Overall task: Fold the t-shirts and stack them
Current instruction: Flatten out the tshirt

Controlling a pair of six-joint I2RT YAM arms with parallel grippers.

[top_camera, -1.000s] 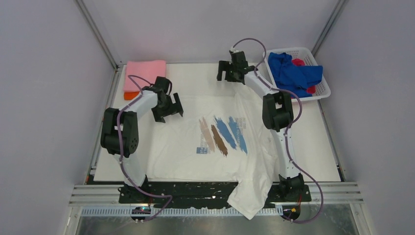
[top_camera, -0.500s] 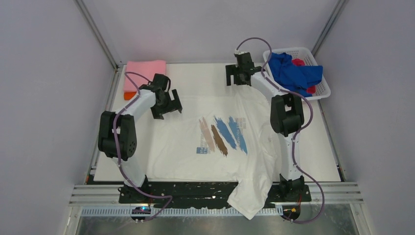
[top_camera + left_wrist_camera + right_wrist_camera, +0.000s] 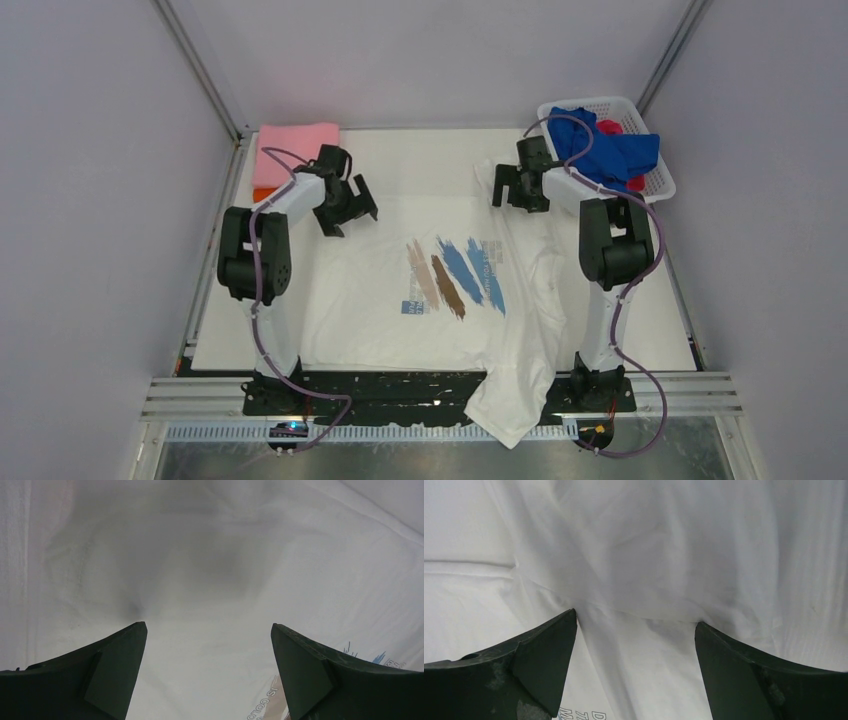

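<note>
A white t-shirt (image 3: 380, 300) with blue and brown brush strokes on its chest lies spread on the table, and one corner (image 3: 505, 405) hangs over the near edge. My left gripper (image 3: 350, 208) is open just above the shirt's far left part; in the left wrist view (image 3: 209, 630) only smooth white cloth (image 3: 210, 570) lies between its fingers. My right gripper (image 3: 520, 190) is open over the wrinkled far right part; the right wrist view (image 3: 635, 617) shows folds of cloth (image 3: 664, 555) under it. Neither holds anything. A folded pink t-shirt (image 3: 296, 150) lies on an orange one (image 3: 265, 195).
A white lattice basket (image 3: 655, 190) at the back right holds a crumpled blue shirt (image 3: 600, 150) and a red one (image 3: 610, 127). Grey walls with metal posts close in the table on three sides. A metal rail runs along the near edge (image 3: 400, 395).
My right gripper has swung from the back middle to the right and nearer, down over the shirt's far right part. My left gripper shifted slightly back. Both stayed open.
</note>
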